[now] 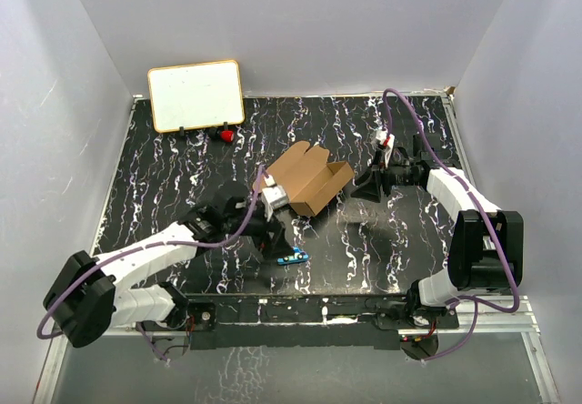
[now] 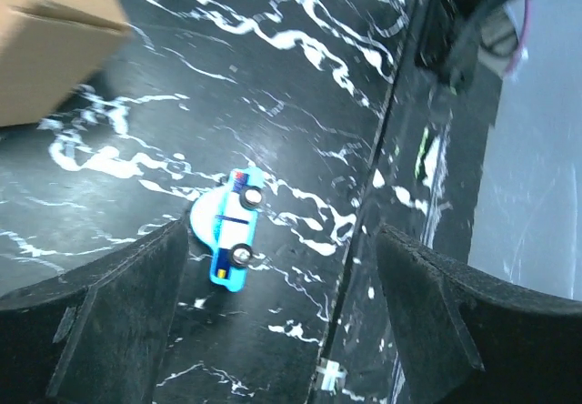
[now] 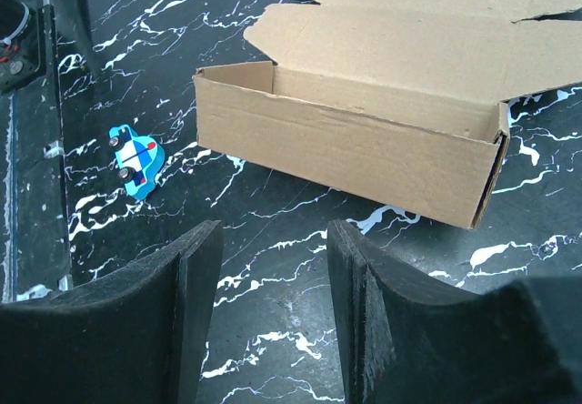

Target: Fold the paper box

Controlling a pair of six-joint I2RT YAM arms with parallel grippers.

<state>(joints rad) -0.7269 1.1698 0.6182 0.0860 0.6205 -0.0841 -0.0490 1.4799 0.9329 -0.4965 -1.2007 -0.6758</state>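
The paper box [image 1: 309,180] is a brown carton lying on the black marbled table, its top open and its lid flaps spread back. In the right wrist view the paper box [image 3: 364,140] lies just beyond my fingers, open side up. My right gripper [image 1: 367,186] is open and empty, just right of the box and apart from it; the right wrist view shows the gripper [image 3: 273,286] over bare table. My left gripper [image 1: 278,235] is open and empty, just in front of the box. In the left wrist view the left gripper [image 2: 282,313] shows a box corner [image 2: 45,49] and the toy car.
A small blue and white toy car [image 1: 293,258] lies near the front edge, by my left gripper; it also shows in the left wrist view [image 2: 232,228] and the right wrist view [image 3: 136,158]. A white board with a tan frame [image 1: 195,95] and a red object [image 1: 223,135] stand at the back left.
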